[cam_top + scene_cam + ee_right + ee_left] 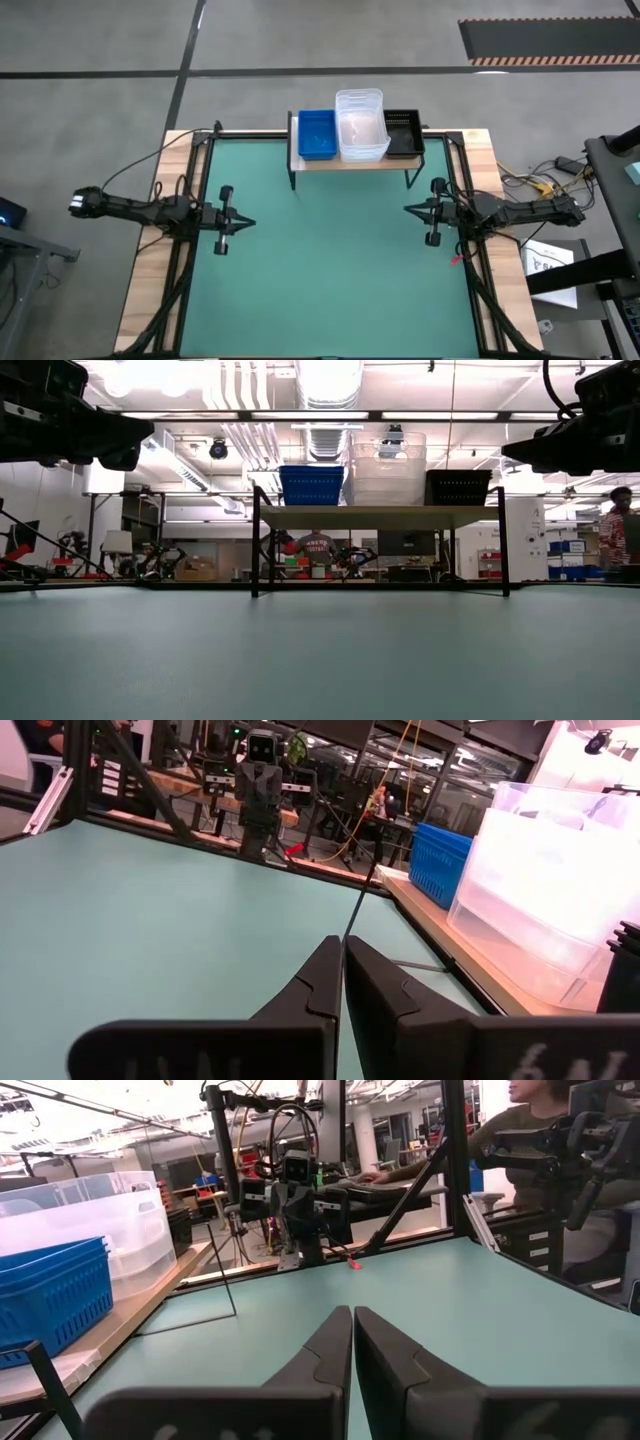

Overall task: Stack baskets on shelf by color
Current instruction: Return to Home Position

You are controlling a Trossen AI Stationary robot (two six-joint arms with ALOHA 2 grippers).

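You can see the blue baskets [317, 134], the clear baskets [361, 125] and the black baskets [403, 134] stacked side by side on the shelf [345, 164] at the back of the green worktop [330, 270], while your left fingers [322, 1355] and right fingers [318, 982] are pressed together, holding nothing, at the two sides.

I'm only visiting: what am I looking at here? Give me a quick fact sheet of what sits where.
Shelf: at the far edge of the green table, midway between the arms
On shelf, left to right from above: blue baskets, clear baskets, black baskets
Tallest pile: clear
Baskets per pile: cannot tell
Left gripper: shut, empty, at the table's left side
Right gripper: shut, empty, at the table's right side
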